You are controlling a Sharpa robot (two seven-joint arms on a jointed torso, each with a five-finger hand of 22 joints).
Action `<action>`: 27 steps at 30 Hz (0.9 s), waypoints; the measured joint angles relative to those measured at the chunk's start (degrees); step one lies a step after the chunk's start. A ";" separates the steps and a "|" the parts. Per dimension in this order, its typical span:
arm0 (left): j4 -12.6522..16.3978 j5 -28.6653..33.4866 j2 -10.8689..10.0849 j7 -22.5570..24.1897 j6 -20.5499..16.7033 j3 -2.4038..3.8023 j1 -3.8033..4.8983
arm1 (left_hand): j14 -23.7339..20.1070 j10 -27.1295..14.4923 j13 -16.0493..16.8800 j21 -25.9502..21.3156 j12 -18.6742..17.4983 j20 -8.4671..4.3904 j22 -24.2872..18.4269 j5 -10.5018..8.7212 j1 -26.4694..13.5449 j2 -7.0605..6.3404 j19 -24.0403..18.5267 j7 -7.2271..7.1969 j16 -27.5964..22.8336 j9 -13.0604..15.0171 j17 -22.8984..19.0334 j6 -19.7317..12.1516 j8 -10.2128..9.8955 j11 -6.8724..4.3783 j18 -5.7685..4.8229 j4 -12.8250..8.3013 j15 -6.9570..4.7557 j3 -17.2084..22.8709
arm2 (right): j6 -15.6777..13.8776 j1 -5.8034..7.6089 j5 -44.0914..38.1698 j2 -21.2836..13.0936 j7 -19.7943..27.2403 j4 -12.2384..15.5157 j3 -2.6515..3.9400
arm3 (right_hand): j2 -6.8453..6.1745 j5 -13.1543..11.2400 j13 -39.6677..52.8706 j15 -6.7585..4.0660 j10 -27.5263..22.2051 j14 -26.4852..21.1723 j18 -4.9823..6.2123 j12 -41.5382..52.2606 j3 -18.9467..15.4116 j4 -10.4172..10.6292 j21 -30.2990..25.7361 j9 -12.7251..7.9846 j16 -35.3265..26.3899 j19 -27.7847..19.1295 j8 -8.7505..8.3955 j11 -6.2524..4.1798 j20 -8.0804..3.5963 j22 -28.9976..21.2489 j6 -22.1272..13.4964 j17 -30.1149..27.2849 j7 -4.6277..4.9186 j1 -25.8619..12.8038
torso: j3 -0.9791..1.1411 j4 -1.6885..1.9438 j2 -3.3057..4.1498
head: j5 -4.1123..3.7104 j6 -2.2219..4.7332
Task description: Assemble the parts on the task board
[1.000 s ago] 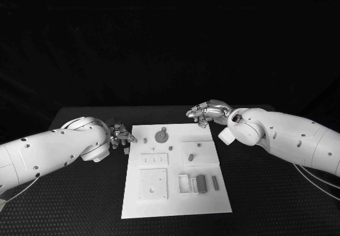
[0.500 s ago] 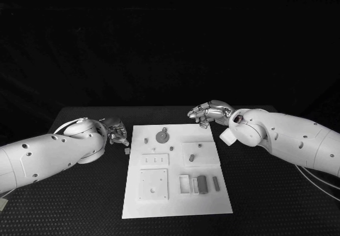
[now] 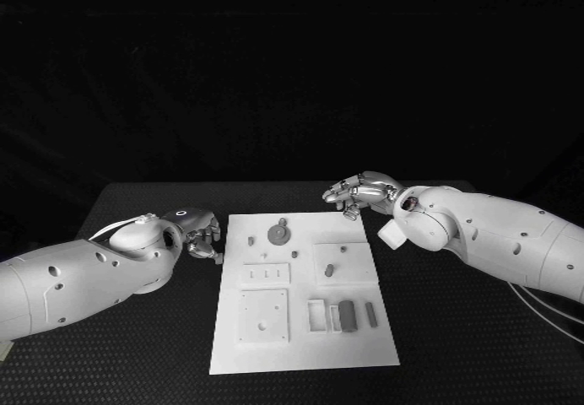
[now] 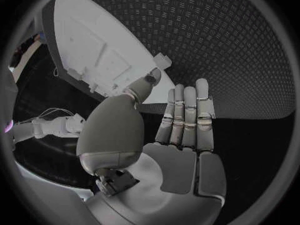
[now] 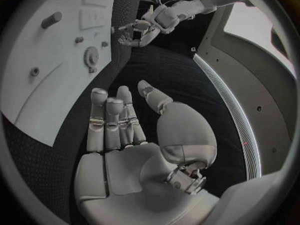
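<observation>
The white task board [image 3: 305, 337] lies in the middle of the black table. On it are a grey gear [image 3: 280, 234], a short peg [image 3: 327, 270] and grey bars [image 3: 346, 315] in a recess. My left hand [image 3: 202, 240] hovers by the board's far left edge. In the left wrist view its fingers [image 4: 186, 117] are stretched out straight and hold nothing. A small pale piece [image 4: 162, 61] lies on the table beside the board [image 4: 94, 40], just past the fingertips. My right hand [image 3: 359, 194] hangs over the far right corner, its fingers [image 5: 109, 122] extended and empty.
The board also carries a square plate with holes [image 3: 263, 316], a small slotted plate [image 3: 264, 274] and two small pegs [image 3: 250, 240]. Black table runs on both sides of the board and in front of it [image 3: 121, 354].
My left arm has turned and dropped lower, and its hand has shifted slightly along the board's left edge. My right hand has barely moved.
</observation>
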 measured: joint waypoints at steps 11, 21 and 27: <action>-0.52 -1.21 0.62 1.90 -0.12 0.03 -0.75 | 0.20 0.14 -0.71 -0.27 0.00 0.20 0.26 0.00 -1.10 -0.56 0.20 1.66 0.00 -1.74 0.00 1.05 -0.22 -0.14 -0.01 4.85 0.20 -0.28 | -0.01 0.00 -0.17 0.08 0.01 -0.03 0.00 | 0.00 0.00 0.00 0.00 0.00 0.00 0.00 0.00 0.00 0.00 0.00 0.00 0.00 -0.02 0.00 0.00 0.02 0.00 -0.19 0.00 -0.01 0.00 | 0.00 0.02 0.01 | -0.02 -0.02; -1.37 -0.89 1.20 2.06 1.84 0.02 -1.55 | 0.21 0.33 -0.81 -0.27 0.09 0.40 0.80 0.00 -1.62 -0.63 0.41 1.93 0.44 -2.61 0.28 1.32 -0.21 -0.32 -0.01 6.62 0.20 -0.79 | -0.02 0.00 -0.24 0.12 0.01 -0.06 0.00 | 0.00 0.00 -0.05 0.00 0.00 0.00 0.00 0.00 0.00 0.00 0.00 -0.05 0.00 -0.09 0.01 0.00 0.09 0.00 -0.29 0.00 -0.10 0.00 | 0.07 -0.01 -0.02 | 0.04 -0.04; -2.12 -0.76 1.63 2.06 3.09 0.04 -1.88 | 0.21 0.32 -0.81 -0.26 0.48 0.40 1.12 0.00 -1.60 -0.62 0.41 1.92 0.88 -2.88 0.54 1.32 -0.22 -0.31 -0.02 6.82 0.20 -0.99 | -0.03 -0.01 -0.25 0.12 0.01 -0.11 0.00 | 0.00 0.00 -0.05 0.00 -0.01 0.00 0.00 0.00 0.00 0.00 0.00 -0.04 0.00 -0.09 0.01 0.00 0.09 0.00 -0.29 0.00 -0.10 0.00 | 0.07 -0.03 -0.02 | -0.03 -0.12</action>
